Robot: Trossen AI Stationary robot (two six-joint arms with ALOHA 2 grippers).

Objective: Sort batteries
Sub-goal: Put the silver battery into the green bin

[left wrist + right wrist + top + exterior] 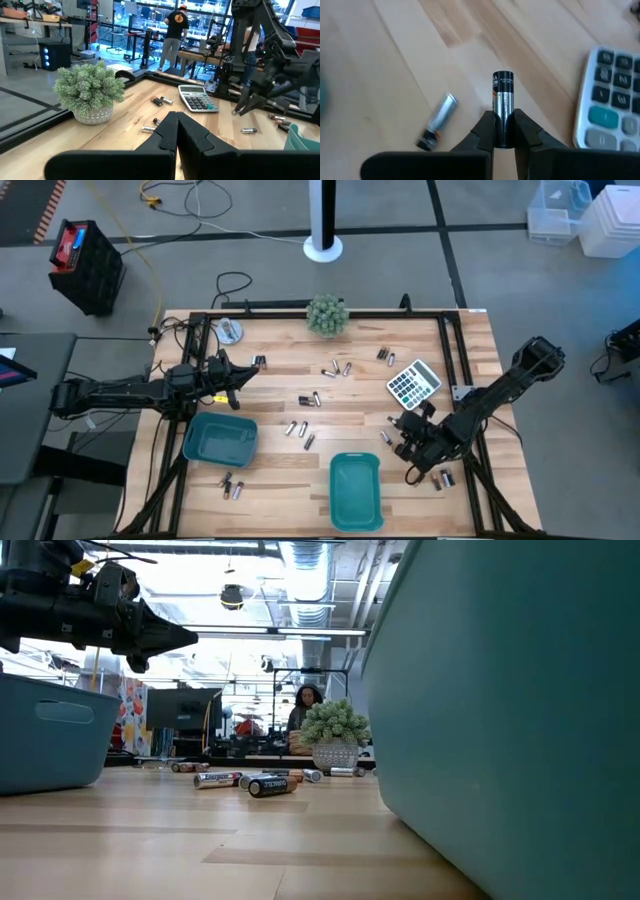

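While the left gripper (177, 131) hangs closed above the wooden counter (280, 390), the right gripper (503, 131) pinches a dark cylindrical battery (503, 107) beside the grey calculator (610, 102); a silvery battery (438, 121) lies nearby.

The desk (290, 480) is light wood planking inside a dark metal frame. Batteries (312, 399) lie scattered across its middle, with smaller groups by the far edge, beside the right edge and near the front-left corner. A grey calculator (413, 382) lies tilted toward the right side. A small potted plant (327, 315) stands at the middle of the far edge. Two teal trays rest on it: one (219, 438) on the left, the other (355, 492) at the front edge.
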